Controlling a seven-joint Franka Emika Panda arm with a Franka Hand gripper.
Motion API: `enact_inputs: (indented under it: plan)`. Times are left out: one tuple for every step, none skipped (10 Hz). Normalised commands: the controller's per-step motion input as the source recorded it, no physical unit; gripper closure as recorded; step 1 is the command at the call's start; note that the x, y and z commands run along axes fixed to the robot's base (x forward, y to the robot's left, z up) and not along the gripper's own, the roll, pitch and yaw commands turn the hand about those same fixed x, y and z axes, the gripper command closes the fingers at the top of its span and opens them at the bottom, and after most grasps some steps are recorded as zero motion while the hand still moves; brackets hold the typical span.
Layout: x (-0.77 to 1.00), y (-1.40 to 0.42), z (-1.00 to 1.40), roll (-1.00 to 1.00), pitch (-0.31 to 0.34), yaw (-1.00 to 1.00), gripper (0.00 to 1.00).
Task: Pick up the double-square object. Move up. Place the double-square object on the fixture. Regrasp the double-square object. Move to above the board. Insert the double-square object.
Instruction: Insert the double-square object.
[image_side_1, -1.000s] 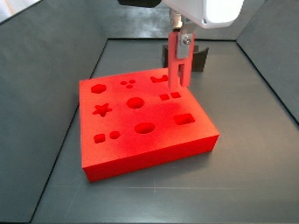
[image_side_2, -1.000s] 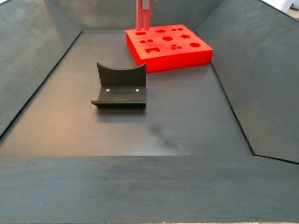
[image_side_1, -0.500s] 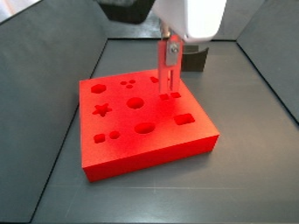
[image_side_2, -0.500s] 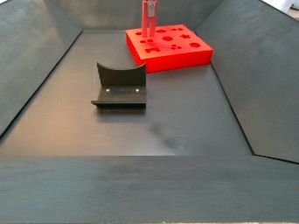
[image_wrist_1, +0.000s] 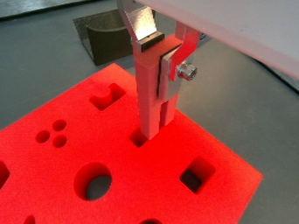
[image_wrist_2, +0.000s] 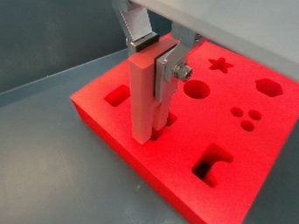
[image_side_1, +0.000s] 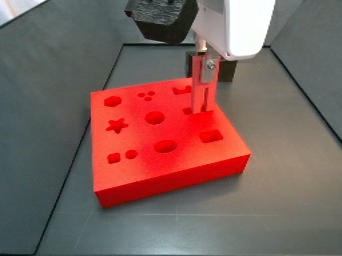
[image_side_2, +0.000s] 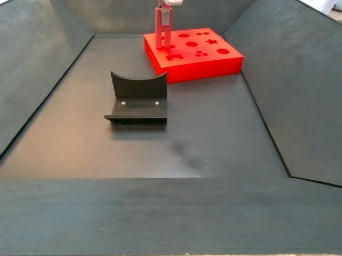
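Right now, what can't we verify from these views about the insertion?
- Piece tip: inside or at a board cut-out in both wrist views; depth hidden.
- Hand: finger pads hidden behind the piece; upper part cut off by the frame edge.
- Fixture: notch too small to read in a side view.

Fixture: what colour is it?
Dark grey-black. The fixture shows best in a side view, standing apart from the red board, where the gripper is.

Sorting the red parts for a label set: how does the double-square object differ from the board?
The double-square object is a thin narrow bar; the board is a broad thick slab. The object stands upright, clamped in the gripper, lower end at a cut-out; the board lies flat. The board has many cut-outs; the object shows none. Both are red, the object paler.
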Motion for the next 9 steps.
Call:
enact_inputs:
  plan:
    - [-0.43, 0.04, -0.33, 0.06, 0.027, 0.0, 1.0]
    - [-0.51, 0.0, -0.43, 0.0, 0.0, 0.0, 1.0]
    - [-0.35, -0.14, -0.52, 0.0, 0.0, 0.0, 1.0]
    - [-0.1, -0.31, -0.56, 0.0, -0.013, 0.0, 1.0]
    - [0.0, -0.26, -0.57, -0.01, -0.02, 0.04, 1.0]
    - [0.0, -0.14, -0.57, 0.01, -0.006, 0.04, 1.0]
    - [-0.02, -0.01, -0.46, 0.09, -0.01, 0.02, 1.0]
    - [0.0, 0.0, 0.0, 0.03, 0.014, 0.0, 1.0]
    - [0.0, 0.0, 0.0, 0.0, 0.0, 0.0, 1.0]
